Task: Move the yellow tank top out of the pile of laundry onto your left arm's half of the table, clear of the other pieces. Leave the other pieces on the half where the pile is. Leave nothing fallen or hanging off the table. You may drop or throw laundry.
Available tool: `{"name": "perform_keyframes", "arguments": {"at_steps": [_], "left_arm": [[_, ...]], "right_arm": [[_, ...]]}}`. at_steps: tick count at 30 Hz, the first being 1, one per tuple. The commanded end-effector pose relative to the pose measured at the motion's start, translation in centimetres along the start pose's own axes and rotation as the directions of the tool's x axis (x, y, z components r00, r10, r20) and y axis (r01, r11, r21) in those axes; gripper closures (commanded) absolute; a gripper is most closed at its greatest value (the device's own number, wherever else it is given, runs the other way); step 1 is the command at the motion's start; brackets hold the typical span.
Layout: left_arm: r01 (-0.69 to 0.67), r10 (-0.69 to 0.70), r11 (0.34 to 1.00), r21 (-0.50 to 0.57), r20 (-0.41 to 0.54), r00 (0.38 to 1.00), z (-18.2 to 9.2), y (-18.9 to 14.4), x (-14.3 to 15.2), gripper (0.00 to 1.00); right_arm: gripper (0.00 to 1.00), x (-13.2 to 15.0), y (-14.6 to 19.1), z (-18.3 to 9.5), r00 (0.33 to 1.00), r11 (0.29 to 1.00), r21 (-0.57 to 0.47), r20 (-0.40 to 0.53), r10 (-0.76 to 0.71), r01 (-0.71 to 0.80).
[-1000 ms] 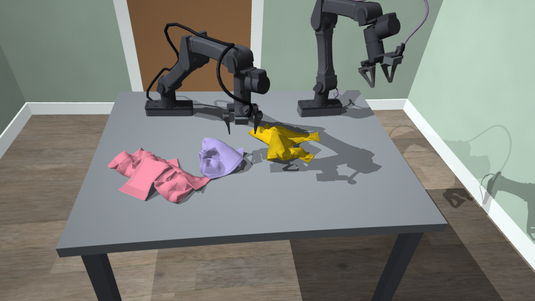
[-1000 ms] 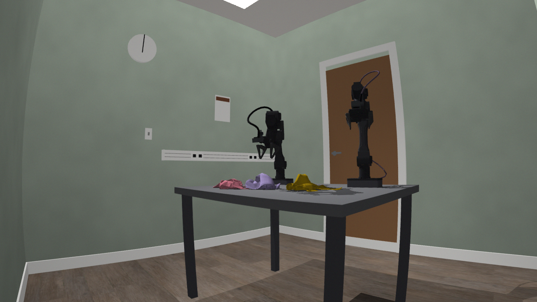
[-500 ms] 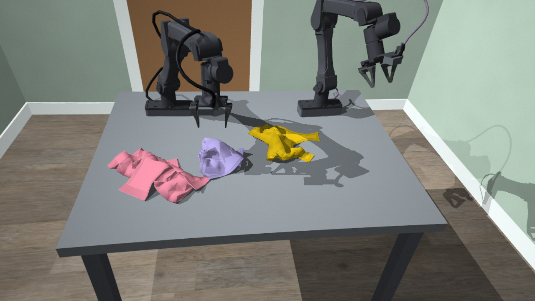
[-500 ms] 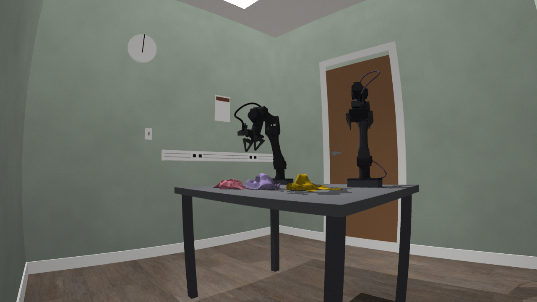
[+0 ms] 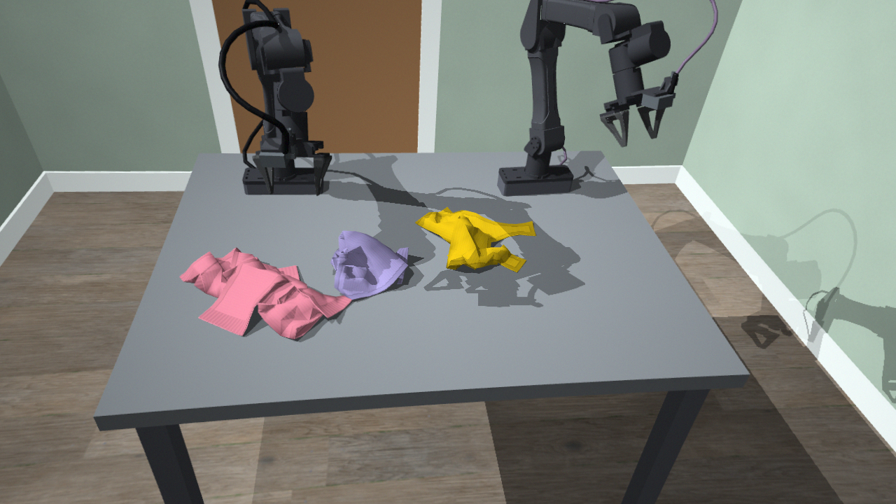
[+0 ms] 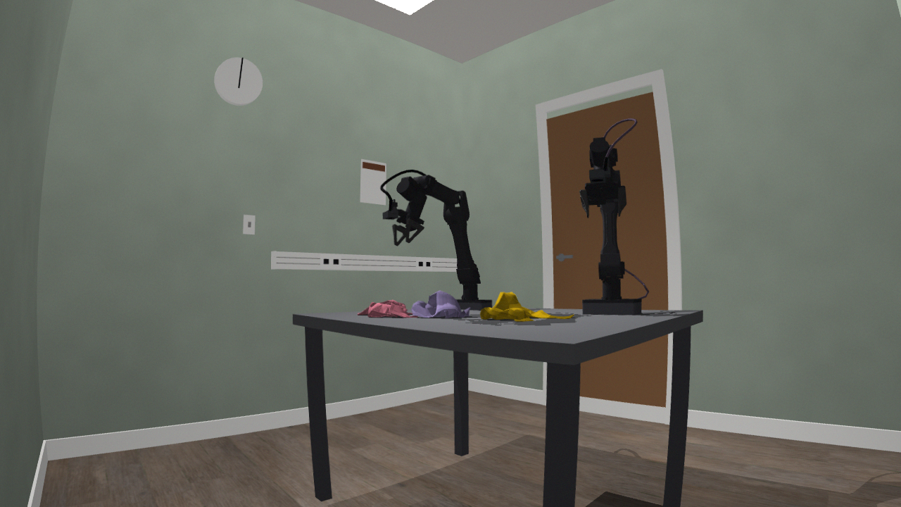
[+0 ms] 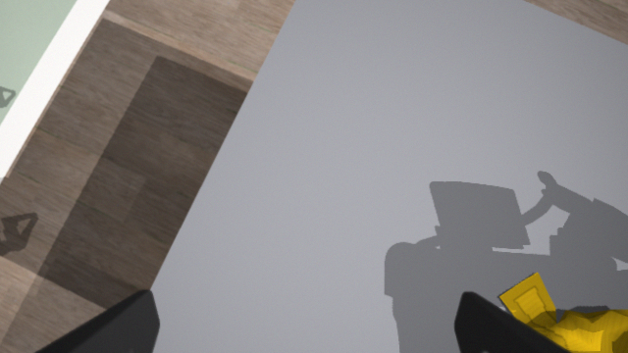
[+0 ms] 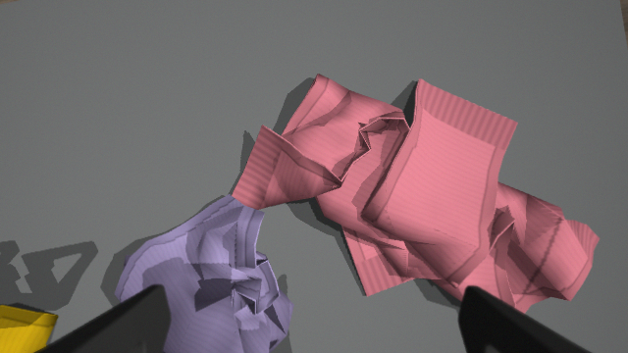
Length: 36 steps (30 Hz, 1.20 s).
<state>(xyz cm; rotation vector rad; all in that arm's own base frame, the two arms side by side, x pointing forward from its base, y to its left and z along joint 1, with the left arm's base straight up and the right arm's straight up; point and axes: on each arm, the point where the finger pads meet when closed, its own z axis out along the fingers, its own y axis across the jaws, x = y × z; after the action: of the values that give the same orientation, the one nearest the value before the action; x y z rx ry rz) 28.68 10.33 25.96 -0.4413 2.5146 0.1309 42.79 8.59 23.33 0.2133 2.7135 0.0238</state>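
The yellow tank top (image 5: pixel 472 241) (image 6: pixel 505 310) (image 7: pixel 589 333) (image 8: pixel 22 328) lies crumpled, mostly on my left arm's half. Its corner nearest the purple piece is about at the table's midline; I cannot tell which side. A gap separates it from the purple garment (image 5: pixel 369 269) (image 6: pixel 438 305) (image 8: pixel 196 304). The pink garment (image 5: pixel 262 294) (image 6: pixel 387 308) (image 8: pixel 432 181) touches the purple one at a corner, both on the other half. My left gripper (image 5: pixel 639 141) (image 6: pixel 604 215) (image 7: pixel 307 308) is open and empty, raised high. My right gripper (image 5: pixel 295 192) (image 6: pixel 402 242) (image 8: pixel 314 301) is open and empty, above the table near its base.
The grey table (image 5: pixel 532 351) (image 6: pixel 504 335) carries both arm bases, the right arm's base (image 5: pixel 253 183) and the left arm's base (image 5: pixel 538 181), at its back edge. The side edge on the left arm's side shows in the left wrist view. No garment hangs over an edge.
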Motion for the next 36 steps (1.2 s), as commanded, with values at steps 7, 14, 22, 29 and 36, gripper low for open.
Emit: {"name": "perform_keyframes", "arguments": {"at_steps": [7, 14, 22, 29, 36], "left_arm": [[-0.012, 0.011, 1.0, 0.002, 0.078, 0.997, -2.0, -0.2, -1.7, 0.08], [-0.012, 0.011, 1.0, 0.002, 0.078, 0.997, -2.0, -0.2, -1.7, 0.08], [-0.012, 0.011, 1.0, 0.002, 0.078, 0.997, -2.0, -0.2, -1.7, 0.08], [-0.012, 0.011, 1.0, 0.002, 0.078, 0.997, -2.0, -0.2, -1.7, 0.08], [-0.012, 0.011, 1.0, 0.002, 0.078, 0.997, -2.0, -0.2, -1.7, 0.08]], "right_arm": [[0.08, -0.1, -8.0, -4.6, 0.993, 0.999, 0.012, 0.108, 0.044, -0.045], [0.08, 1.4, -12.0, -5.7, 0.99, 0.998, 0.027, 0.132, 0.058, -0.062], [0.08, 4.7, -17.8, -7.7, 0.979, 0.991, 0.076, 0.181, 0.091, -0.106], [0.08, 7.2, -20.7, -8.6, 0.969, 0.985, 0.101, 0.218, 0.113, -0.138], [0.08, 8.2, -21.9, -10.6, 0.955, 0.968, 0.144, 0.243, 0.168, -0.207]]}}
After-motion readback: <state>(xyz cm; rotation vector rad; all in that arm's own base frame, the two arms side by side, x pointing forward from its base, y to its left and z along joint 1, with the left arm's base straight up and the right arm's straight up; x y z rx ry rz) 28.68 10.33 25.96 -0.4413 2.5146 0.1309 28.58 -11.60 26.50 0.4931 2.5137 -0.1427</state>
